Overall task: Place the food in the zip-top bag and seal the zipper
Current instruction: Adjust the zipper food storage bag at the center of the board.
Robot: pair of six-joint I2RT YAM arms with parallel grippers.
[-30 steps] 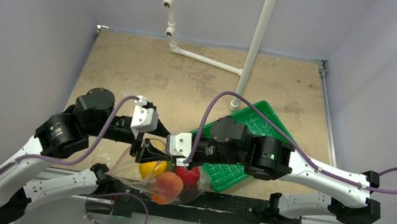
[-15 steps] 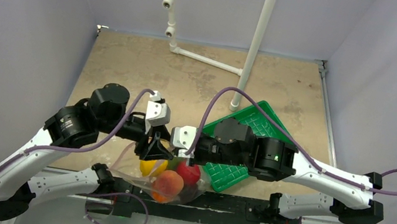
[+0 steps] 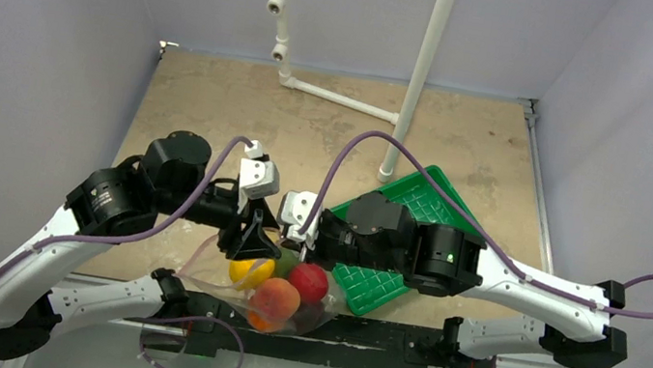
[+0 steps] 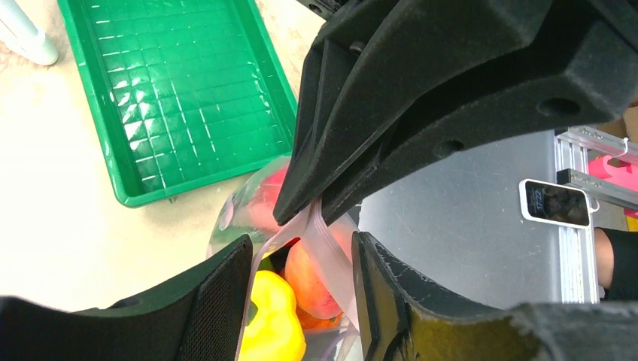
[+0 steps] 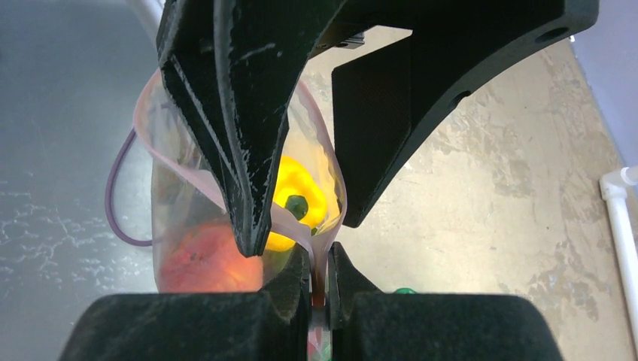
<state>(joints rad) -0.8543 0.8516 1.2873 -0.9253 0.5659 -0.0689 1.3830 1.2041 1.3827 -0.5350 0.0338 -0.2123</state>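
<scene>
The zip-top bag hangs at the table's near edge with food inside: a yellow pepper, a peach and a red tomato. My right gripper is shut on the pink zipper at one end of the mouth. My left gripper is open and straddles the gaping mouth just beside it, one zipper lip near each pad. The left wrist view looks down between the lips at the pepper and peach. In the right wrist view the pepper and peach show through the plastic.
The green ribbed tray lies right of the bag, partly under the right arm, and appears again as the tray. A white pipe stand rises behind it. The black front beam runs under the bag.
My left gripper has stayed nearly in place beside the right gripper, and its jaws have narrowed a little. The right gripper keeps its pinch and has shifted slightly back.
</scene>
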